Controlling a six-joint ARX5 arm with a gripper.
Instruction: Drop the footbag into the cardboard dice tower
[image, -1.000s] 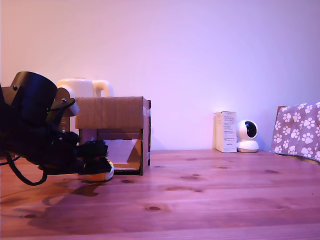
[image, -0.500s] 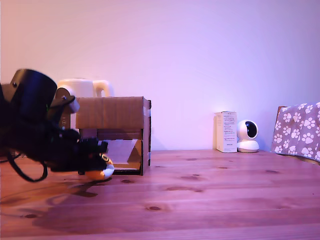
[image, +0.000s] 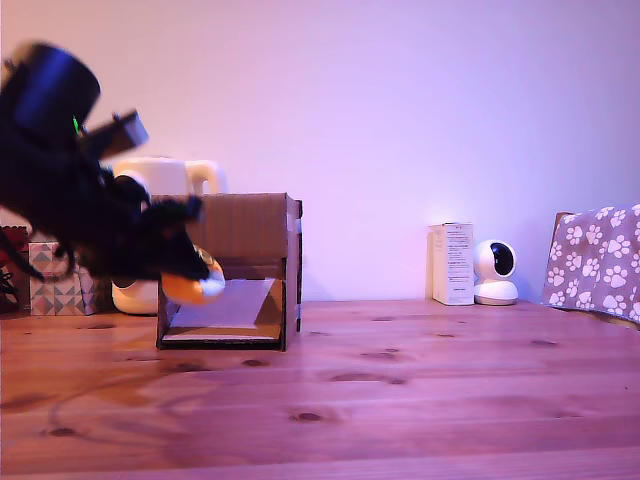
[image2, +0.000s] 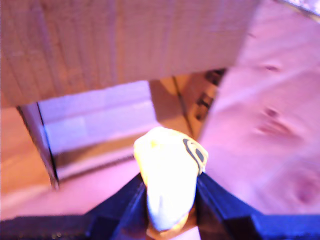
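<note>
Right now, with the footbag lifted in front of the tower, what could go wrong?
1. The footbag is squeezed between the fingers and bulges out past them, so it might slip before release.
2. In the exterior view, the gripper holds it in front of the cardboard dice tower, below the top edge. Moving forward now would probably hit the solid upper front.
3. The white kettle stands just behind the tower; a wide swing could knock it.

A plain, bare wall (image: 400, 110) fills the background, washed in pinkish-violet light that fades paler toward the exterior view's left. Below it runs a wooden table (image: 420, 390) of knotty planks (dark knots dot the grain), its far edge meeting the wall. Soft shadows darken the near left corner.
</note>
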